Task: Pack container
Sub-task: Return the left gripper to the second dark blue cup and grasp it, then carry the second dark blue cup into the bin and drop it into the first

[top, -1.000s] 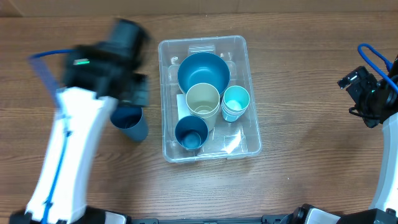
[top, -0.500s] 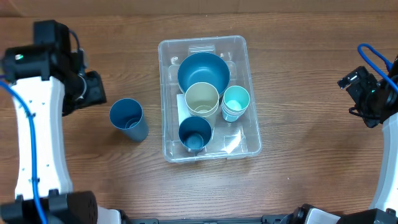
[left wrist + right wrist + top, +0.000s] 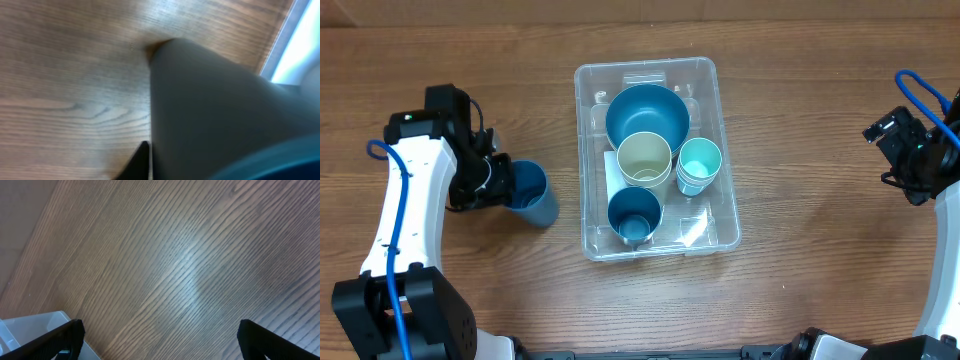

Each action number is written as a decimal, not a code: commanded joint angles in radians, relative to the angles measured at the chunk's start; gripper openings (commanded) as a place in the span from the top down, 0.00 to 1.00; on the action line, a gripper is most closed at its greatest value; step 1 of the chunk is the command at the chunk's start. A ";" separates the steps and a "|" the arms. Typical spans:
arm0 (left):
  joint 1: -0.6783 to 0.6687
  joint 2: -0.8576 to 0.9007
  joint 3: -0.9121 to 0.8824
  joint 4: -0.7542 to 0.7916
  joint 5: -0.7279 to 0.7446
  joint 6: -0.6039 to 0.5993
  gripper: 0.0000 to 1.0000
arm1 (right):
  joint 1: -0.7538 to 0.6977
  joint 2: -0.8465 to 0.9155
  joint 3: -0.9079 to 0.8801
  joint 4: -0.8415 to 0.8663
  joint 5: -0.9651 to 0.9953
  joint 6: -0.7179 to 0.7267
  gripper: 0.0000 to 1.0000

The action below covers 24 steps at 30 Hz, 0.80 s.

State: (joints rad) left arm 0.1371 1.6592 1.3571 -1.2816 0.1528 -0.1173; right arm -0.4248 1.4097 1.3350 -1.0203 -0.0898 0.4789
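The clear container [image 3: 724, 215] stands mid-table and holds a blue bowl [image 3: 647, 115], a cream cup [image 3: 646, 160], a light teal cup [image 3: 699, 165] and a dark blue cup [image 3: 634, 213]. Another blue cup [image 3: 535, 195] stands on the table left of it. My left gripper [image 3: 506, 184] is at this cup's left rim. In the left wrist view the cup's wall [image 3: 215, 100] fills much of the right half of the frame, one finger [image 3: 141, 162] presses against it, and the other finger is hidden. My right gripper [image 3: 910, 150] is open and empty at the far right edge, over bare wood [image 3: 160, 335].
A corner of the container [image 3: 35, 325] shows at the lower left of the right wrist view. The wooden table runs all round the container. A blue cable [image 3: 918, 90] loops above the right arm.
My left arm swung from over the cup out to the far left, then came back down onto the blue cup's left side. The right arm has not moved.
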 commanded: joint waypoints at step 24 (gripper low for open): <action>-0.456 -0.153 0.787 -0.408 -0.049 0.069 0.96 | -0.003 0.000 0.009 0.003 -0.002 0.009 0.00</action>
State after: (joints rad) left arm -0.1768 1.5219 2.1010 -1.6844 0.1402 -0.0769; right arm -0.4248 1.4097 1.3350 -1.0203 -0.0898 0.4789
